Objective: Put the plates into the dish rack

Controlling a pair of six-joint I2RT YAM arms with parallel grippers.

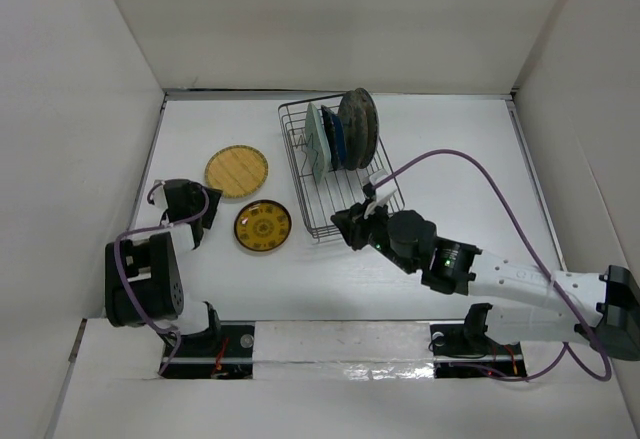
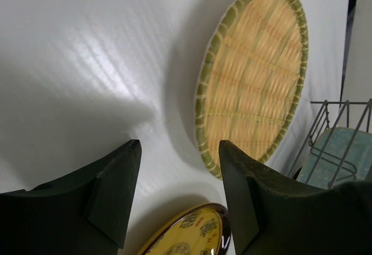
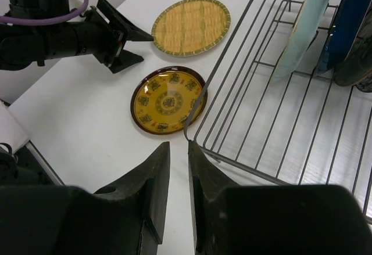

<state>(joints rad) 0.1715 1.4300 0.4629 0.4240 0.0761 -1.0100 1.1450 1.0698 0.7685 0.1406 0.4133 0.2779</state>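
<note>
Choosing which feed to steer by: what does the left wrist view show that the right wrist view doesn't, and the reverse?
Only left wrist: a close look through the open left gripper at bare table, just short of the tan plate.
Only right wrist: the right gripper, nearly closed at the near corner of the rack, plus the navy plate.
Both: left gripper, tan plate, mandala plate (only an edge in left wrist), rack, mint plate.
</note>
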